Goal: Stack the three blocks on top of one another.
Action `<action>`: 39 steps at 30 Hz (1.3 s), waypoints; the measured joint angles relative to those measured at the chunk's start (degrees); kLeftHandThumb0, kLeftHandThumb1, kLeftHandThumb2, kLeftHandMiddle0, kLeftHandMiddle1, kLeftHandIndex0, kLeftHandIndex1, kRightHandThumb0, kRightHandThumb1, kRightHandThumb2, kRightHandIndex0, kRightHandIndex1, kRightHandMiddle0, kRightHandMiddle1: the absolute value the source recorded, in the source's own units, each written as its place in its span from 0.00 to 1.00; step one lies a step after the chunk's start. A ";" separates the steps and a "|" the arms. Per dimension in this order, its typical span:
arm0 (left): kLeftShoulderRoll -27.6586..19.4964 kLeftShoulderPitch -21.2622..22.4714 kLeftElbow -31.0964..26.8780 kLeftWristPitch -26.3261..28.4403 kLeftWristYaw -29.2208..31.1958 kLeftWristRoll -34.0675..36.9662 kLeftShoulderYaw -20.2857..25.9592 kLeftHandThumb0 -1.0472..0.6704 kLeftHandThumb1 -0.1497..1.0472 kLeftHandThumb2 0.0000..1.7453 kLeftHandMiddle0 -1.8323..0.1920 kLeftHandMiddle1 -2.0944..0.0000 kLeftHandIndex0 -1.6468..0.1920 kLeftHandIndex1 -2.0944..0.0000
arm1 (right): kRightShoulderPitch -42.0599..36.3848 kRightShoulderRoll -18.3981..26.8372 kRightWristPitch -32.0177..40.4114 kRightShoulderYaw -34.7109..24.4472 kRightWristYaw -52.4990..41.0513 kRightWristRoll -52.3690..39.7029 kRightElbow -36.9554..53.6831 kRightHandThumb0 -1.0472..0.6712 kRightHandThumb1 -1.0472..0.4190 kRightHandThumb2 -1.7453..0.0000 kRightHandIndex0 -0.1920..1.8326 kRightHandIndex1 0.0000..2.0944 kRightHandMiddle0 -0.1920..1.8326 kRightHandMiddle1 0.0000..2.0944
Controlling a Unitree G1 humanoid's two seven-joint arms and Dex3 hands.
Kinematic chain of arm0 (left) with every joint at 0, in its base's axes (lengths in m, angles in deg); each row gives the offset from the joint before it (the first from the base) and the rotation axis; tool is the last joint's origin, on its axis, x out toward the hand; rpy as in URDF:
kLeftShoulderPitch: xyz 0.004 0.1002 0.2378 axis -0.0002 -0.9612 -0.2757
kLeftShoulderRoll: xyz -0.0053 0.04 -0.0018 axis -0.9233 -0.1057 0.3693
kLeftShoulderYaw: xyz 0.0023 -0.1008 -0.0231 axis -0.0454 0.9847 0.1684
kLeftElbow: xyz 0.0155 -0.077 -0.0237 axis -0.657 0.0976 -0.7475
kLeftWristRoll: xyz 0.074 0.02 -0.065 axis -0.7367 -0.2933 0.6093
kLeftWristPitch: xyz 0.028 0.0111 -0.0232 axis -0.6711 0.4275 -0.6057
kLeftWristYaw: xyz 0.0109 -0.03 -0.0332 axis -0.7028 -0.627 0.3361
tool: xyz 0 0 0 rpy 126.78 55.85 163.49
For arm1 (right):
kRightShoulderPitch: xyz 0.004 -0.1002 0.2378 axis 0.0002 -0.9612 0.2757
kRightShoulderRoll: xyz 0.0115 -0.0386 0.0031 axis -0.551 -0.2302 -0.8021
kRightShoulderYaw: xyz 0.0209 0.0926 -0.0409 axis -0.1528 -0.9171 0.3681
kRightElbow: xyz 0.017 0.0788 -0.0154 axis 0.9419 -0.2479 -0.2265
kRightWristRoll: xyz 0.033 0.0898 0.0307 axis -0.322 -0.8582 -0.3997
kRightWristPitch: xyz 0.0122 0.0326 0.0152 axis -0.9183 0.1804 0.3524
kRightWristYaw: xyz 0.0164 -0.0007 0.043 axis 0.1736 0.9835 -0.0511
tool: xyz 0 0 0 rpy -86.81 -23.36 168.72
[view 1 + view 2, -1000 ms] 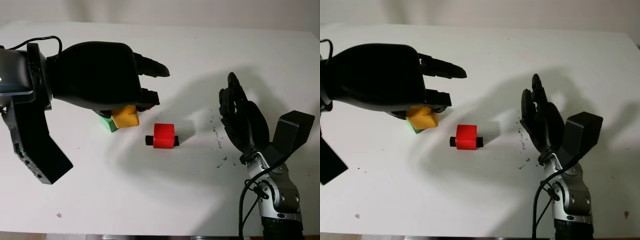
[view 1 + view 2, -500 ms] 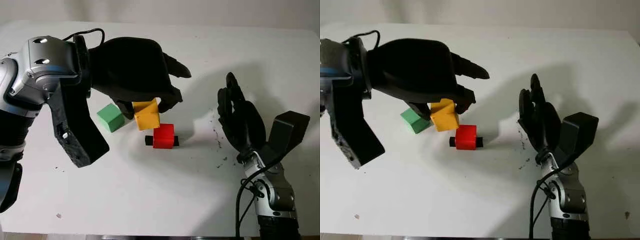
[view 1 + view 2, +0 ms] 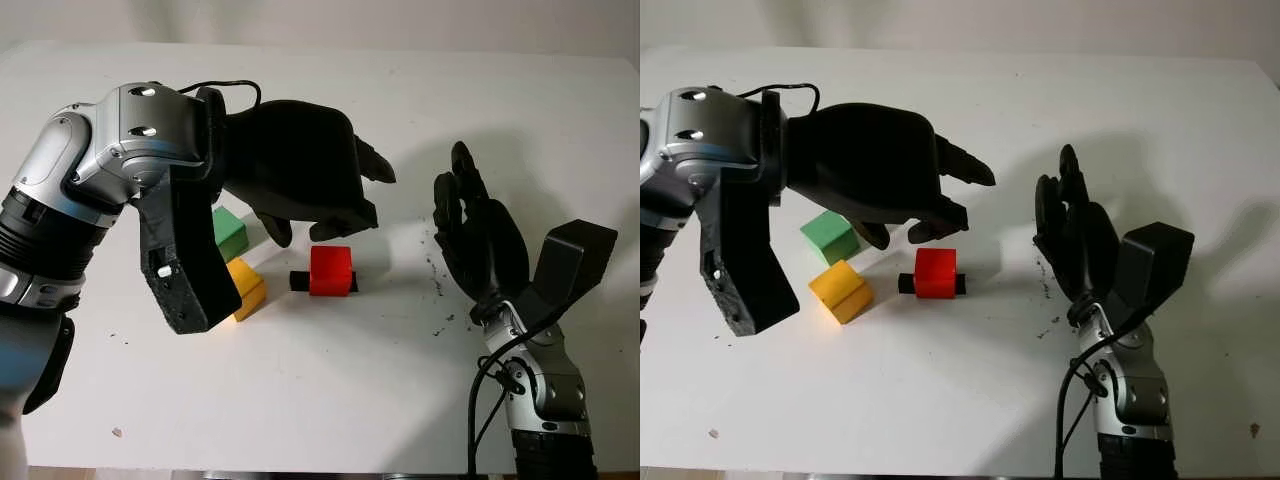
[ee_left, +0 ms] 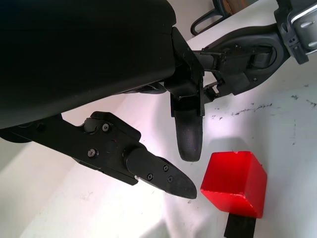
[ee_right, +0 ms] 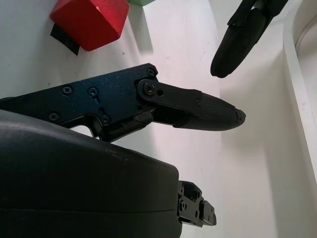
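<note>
The red block (image 3: pixel 331 268) sits mid-table on a short black strip (image 3: pixel 299 281); it also appears close up as the red block (image 4: pixel 235 183) and the red block (image 5: pixel 91 22). A green block (image 3: pixel 230 232) stands to its left. In front of the green one, the yellow block (image 3: pixel 246 287) lies tilted on the table, touched by no finger. My left hand (image 3: pixel 330 212) hovers open just above and behind the red block, holding nothing. My right hand (image 3: pixel 478 238) is open and upright to the right of the red block, well apart from it.
The white table (image 3: pixel 330 380) carries dark specks (image 3: pixel 436 278) near my right hand and a small crumb (image 3: pixel 118 432) at the front left. My left forearm (image 3: pixel 185 270) hangs over the table to the left of the green and yellow blocks.
My left hand carried the yellow block right, toward the red block, then let it go. The yellow block now lies on the table in front of the green one. The right hand stayed put.
</note>
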 measured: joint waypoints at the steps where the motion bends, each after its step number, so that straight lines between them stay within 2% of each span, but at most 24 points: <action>1: 0.03 0.00 0.00 0.00 0.01 0.23 0.00 0.36 0.86 0.03 0.78 0.98 0.66 0.32 | -0.07 0.00 -0.04 0.00 0.00 0.04 0.00 0.22 0.00 0.64 0.00 0.00 0.00 0.00; 4: 0.00 0.00 -0.12 0.29 0.24 0.62 0.01 0.37 0.86 0.03 0.80 0.98 0.67 0.32 | -0.37 -0.01 -0.14 0.00 0.03 0.11 0.02 0.22 0.00 0.65 0.00 0.00 0.00 0.00; 7: -0.38 -0.22 -1.86 2.96 0.33 0.97 0.75 0.36 0.86 0.03 0.83 0.99 0.74 0.36 | -0.71 -0.50 -0.14 -0.04 0.39 -0.07 0.13 0.22 0.00 0.66 0.00 0.00 0.00 0.00; 8: -0.58 -0.60 -2.96 4.63 0.61 1.37 1.42 0.29 0.88 0.03 0.86 0.99 0.79 0.47 | -0.78 -0.67 -0.14 -0.03 0.42 -0.19 0.17 0.22 0.00 0.65 0.00 0.00 0.00 0.00; 9: -1.08 -1.44 -4.70 7.42 1.31 1.90 2.50 0.21 0.93 0.03 0.90 0.98 0.80 0.68 | -0.83 -0.86 -0.14 0.01 0.43 -0.31 0.27 0.22 0.00 0.65 0.00 0.00 0.00 0.00; 10: -1.96 -2.33 -6.20 9.84 1.70 2.26 3.73 0.17 0.95 0.03 0.91 0.98 0.77 0.79 | -0.90 -1.01 -0.14 0.01 0.46 -0.39 0.46 0.22 0.00 0.65 0.00 0.00 0.00 0.00; 11: -2.93 -3.40 -7.64 12.05 1.85 2.74 5.25 0.15 0.96 0.03 0.92 0.98 0.75 0.87 | -1.01 -1.06 -0.14 -0.03 0.54 -0.43 0.67 0.22 0.00 0.65 0.00 0.00 0.00 0.00; 12: -3.94 -4.66 -8.56 13.50 1.69 3.58 6.86 0.14 0.97 0.03 0.92 0.98 0.74 0.89 | -1.06 -1.07 -0.14 -0.03 0.59 -0.43 0.77 0.22 0.00 0.65 0.00 0.00 0.00 0.00; 16: -7.71 -10.23 -9.85 15.50 -0.17 6.43 12.33 0.14 0.95 0.02 0.94 0.98 0.73 0.93 | -1.11 -1.04 -0.10 -0.03 0.26 -0.55 0.81 0.22 0.00 0.64 0.00 0.00 0.00 0.00; 18: -10.09 -12.88 -9.67 15.36 -0.41 7.66 14.28 0.13 0.94 0.03 0.95 0.98 0.77 0.96 | -1.06 -1.01 0.02 -0.09 0.03 -0.84 0.81 0.22 0.00 0.65 0.00 0.00 0.00 0.00; 19: -11.48 -14.10 -9.58 15.21 -0.18 8.18 14.95 0.12 0.96 0.03 0.97 0.99 0.80 0.97 | -1.03 -0.99 0.04 -0.14 -0.01 -0.86 0.79 0.22 0.00 0.65 0.00 0.00 0.00 0.00; 22: -16.62 -18.10 -11.03 18.33 2.97 8.78 16.93 0.10 0.97 0.03 0.98 0.99 0.78 0.97 | -1.01 -0.89 0.04 -0.38 -0.12 -0.85 0.73 0.22 0.00 0.65 0.00 0.00 0.00 0.00; 25: -19.17 -21.21 -13.17 21.19 4.46 9.58 18.15 0.10 0.97 0.03 1.00 0.99 0.81 0.98 | -0.96 -0.85 0.05 -0.50 -0.29 -0.90 0.71 0.22 0.00 0.64 0.00 0.00 0.00 0.00; 31: -20.73 -26.54 -16.28 25.75 6.62 11.02 19.04 0.07 0.91 0.02 1.00 1.00 0.83 0.98 | -0.88 -0.25 0.64 -0.54 -0.97 -0.86 0.73 0.22 0.00 0.63 0.00 0.00 0.00 0.00; 39: -20.62 -29.85 -16.45 24.43 5.63 11.10 18.94 0.07 0.89 0.02 1.00 1.00 0.80 0.97 | -0.87 0.83 0.83 -0.57 -1.83 -0.79 0.73 0.21 0.00 0.64 0.00 0.00 0.00 0.00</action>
